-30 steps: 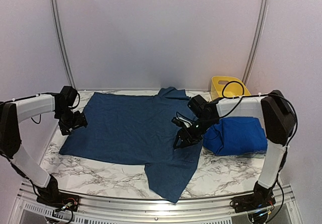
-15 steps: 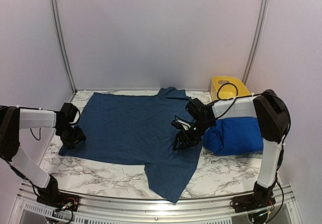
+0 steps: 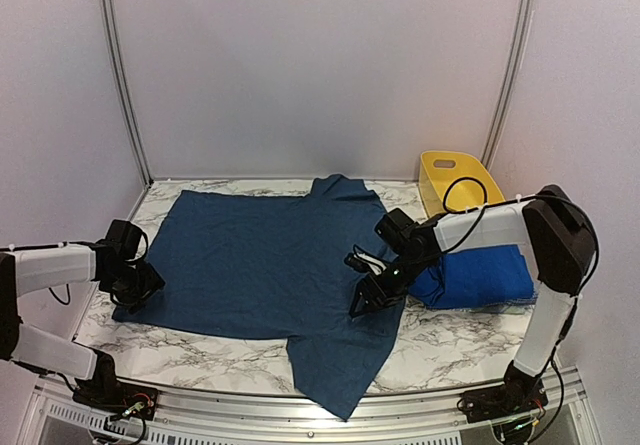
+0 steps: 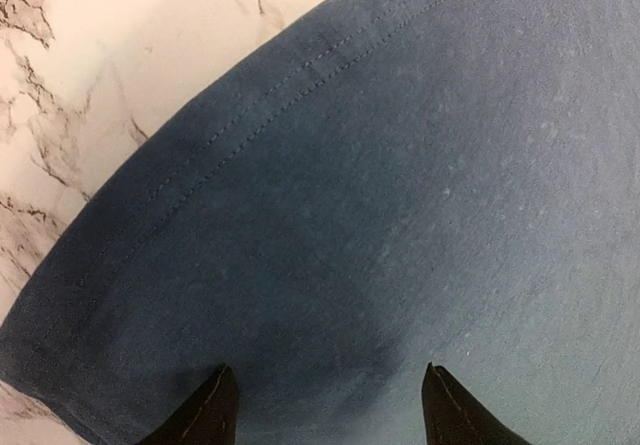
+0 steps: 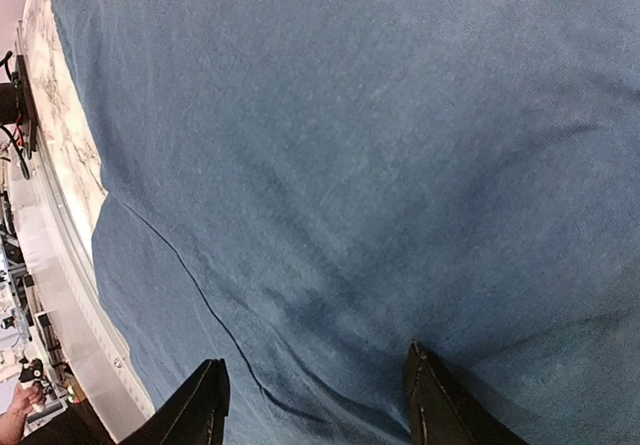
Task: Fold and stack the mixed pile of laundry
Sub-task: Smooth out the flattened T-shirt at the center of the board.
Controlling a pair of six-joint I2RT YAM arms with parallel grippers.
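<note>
- Top external view: the dark denim-blue garment [image 3: 270, 255] was seen spread flat and unfolded on the marble table [image 3: 450, 340], with one sleeve reaching the near edge. Folding was judged not yet begun.
- The left gripper [image 3: 133, 287] was set on the garment's left hem corner and the right gripper [image 3: 368, 301] on its right side. In the wrist views, both were spread wide on the cloth with nothing pinched.
- The royal-blue garment [image 3: 480, 273] lay just beside on the right, apparently already folded.
- The yellow tub [image 3: 430, 180] stood at the far right corner. No contents were visible, and no other garment was seen.
</note>
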